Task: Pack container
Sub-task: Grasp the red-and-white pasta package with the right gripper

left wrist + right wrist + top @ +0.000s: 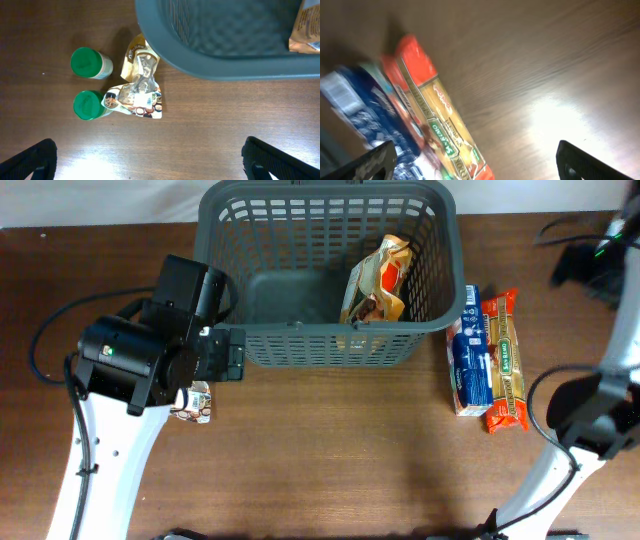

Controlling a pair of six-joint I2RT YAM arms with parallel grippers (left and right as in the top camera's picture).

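The dark grey slotted basket [330,330] stands at the table's back centre and shows in the left wrist view [225,65]. An orange snack bag [378,280] lies inside it at the right. My left gripper [150,160] is open and empty, above the table left of the basket, over a crumpled snack packet [137,90] and two green-lidded jars [90,62] [89,105]. My right gripper [475,162] is open and empty, just above a pasta packet [437,127] and a blue packet [365,115], which lie right of the basket [503,360] [468,355].
The left arm [150,350] covers the jars in the overhead view; only the snack packet [193,405] peeks out. The right arm [600,410] stands at the table's right edge. Black cables [50,340] run at the far left and back right.
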